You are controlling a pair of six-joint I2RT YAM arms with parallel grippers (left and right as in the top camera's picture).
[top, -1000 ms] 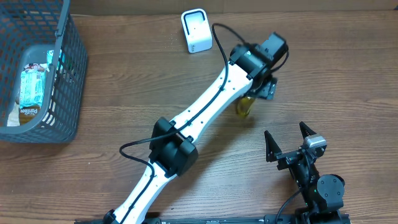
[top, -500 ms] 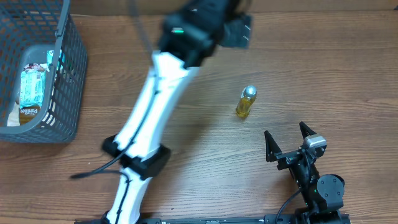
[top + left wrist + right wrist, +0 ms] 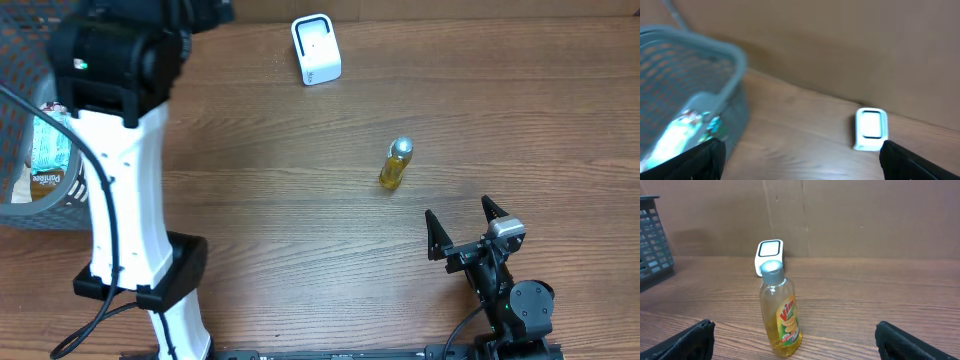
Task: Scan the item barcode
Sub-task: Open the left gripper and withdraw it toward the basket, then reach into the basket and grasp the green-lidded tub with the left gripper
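Note:
A small yellow dish-soap bottle (image 3: 396, 163) with a grey cap stands upright on the wooden table, free of both grippers. In the right wrist view the bottle (image 3: 780, 312) stands between and beyond the fingers of my open right gripper (image 3: 795, 340), which is empty. The white barcode scanner (image 3: 316, 49) stands at the back of the table. My left arm (image 3: 120, 60) reaches over the left side of the table near the basket. My left gripper (image 3: 800, 160) is open and empty, with the scanner (image 3: 871, 129) ahead on its right.
A grey mesh basket (image 3: 100, 190) sits at the far left, with packets (image 3: 50, 140) inside and the left arm partly covering it. It fills the left of the left wrist view as a blurred basket (image 3: 715, 50). A brown wall backs the table.
My left gripper opened off the bottle and its arm swung away left, past the scanner, to the basket. The bottle stays upright where it was. The right arm has not moved.

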